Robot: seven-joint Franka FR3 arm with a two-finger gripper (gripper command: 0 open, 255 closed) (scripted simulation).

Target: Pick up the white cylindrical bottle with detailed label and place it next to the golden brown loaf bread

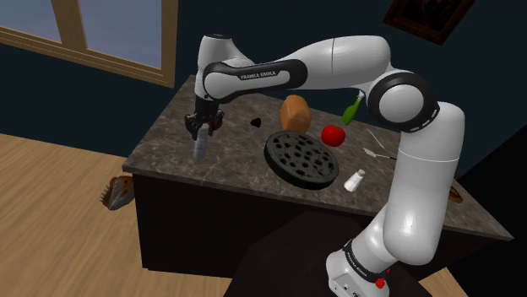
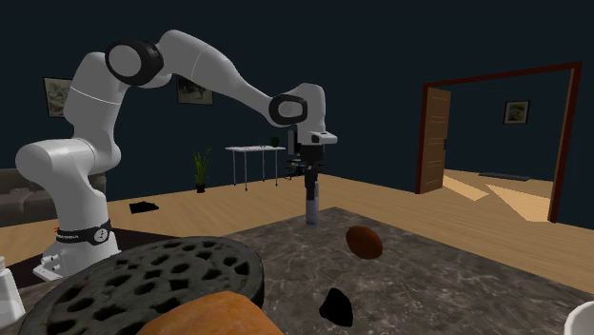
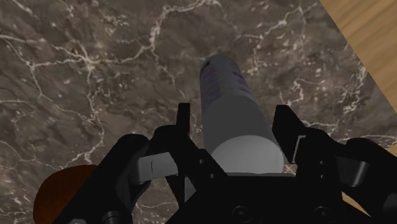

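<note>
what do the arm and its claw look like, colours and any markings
The arm is glossy white, built of rounded tube-like links with dark rings at the joints. Black FRANKA EMIKA lettering runs along one link. Near the foot sits a dark band with small print, and below it a red dot. The claw is all black, with two blocky fingers.

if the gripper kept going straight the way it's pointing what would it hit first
The pale grey cylindrical bottle, already right in front of the gripper; beyond it, probably the dark marbled countertop.
</note>
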